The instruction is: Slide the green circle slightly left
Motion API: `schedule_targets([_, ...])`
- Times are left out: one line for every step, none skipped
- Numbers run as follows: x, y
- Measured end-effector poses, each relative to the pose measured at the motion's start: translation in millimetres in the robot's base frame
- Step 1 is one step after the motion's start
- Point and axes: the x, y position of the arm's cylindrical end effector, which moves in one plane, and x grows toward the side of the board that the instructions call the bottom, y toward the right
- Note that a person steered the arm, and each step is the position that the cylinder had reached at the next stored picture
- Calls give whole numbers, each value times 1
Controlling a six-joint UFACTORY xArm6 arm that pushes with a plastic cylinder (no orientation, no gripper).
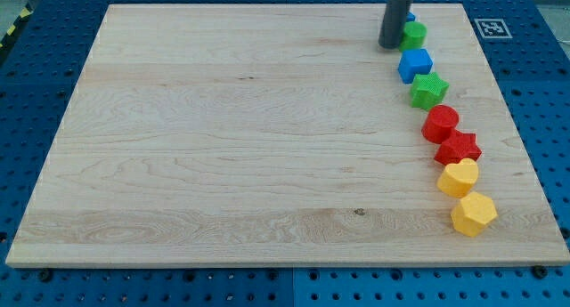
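Sitting at the frame's upper right, my tip [390, 45] touched the green circle's [414, 35] left edge, the wrong side for pushing left; no hand, nothing clamped.

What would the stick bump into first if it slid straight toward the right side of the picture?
Probably the green circle. My tip sits right beside it on the view's left, seemingly touching, though depth is hard to judge.
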Motion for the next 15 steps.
schedule_targets([4, 3])
schedule_targets([12, -8])
schedule_targets([22, -39])
schedule_targets([13, -92])
schedule_targets([-6, -131])
schedule_targets([-43, -128])
schedule_targets([-93, -102])
schedule_targets([-98, -97])
schedule_targets([-98, -79])
schedule_targets([-98, -48])
schedule_targets([-98, 49])
schedule_targets([-67, 117])
schedule_targets([-23, 128])
schedule_targets([-20, 115])
schedule_targets([-20, 111])
